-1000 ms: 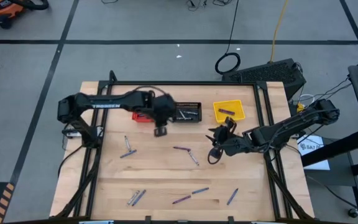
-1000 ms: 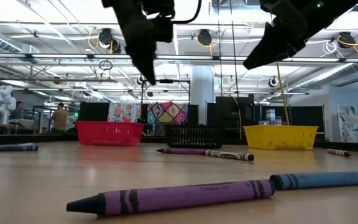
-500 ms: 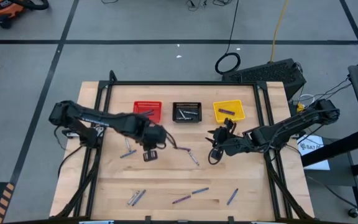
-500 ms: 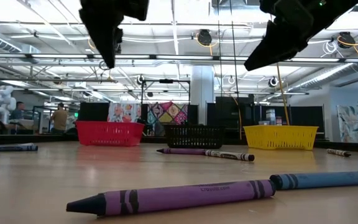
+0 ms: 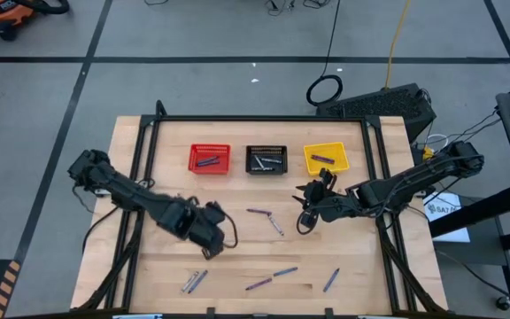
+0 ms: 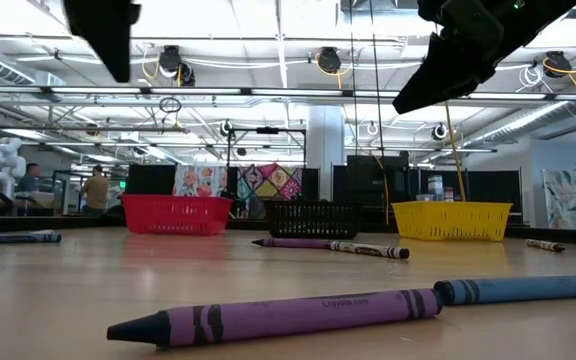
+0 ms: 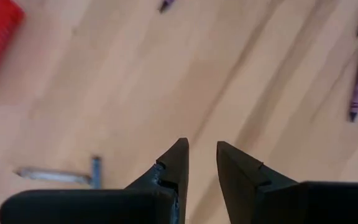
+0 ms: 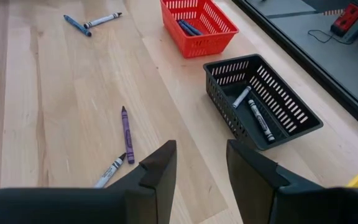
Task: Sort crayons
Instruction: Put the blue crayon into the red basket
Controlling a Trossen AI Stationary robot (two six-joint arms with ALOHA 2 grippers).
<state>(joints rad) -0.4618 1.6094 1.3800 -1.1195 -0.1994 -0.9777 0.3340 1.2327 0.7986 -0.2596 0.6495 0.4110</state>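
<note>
Crayons (image 5: 264, 214): thin purple, blue, grey sticks

left tool (image 5: 211, 245): well above surface, fingers slightly apart, empty
right tool (image 5: 306, 215): hovering mid-right, fingers apart, empty

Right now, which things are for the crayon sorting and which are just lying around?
For the job:
- loose crayons on the table
- red basket
- black basket
- yellow basket

Just lying about:
- cable loop on the floor
- black case behind the table
</note>
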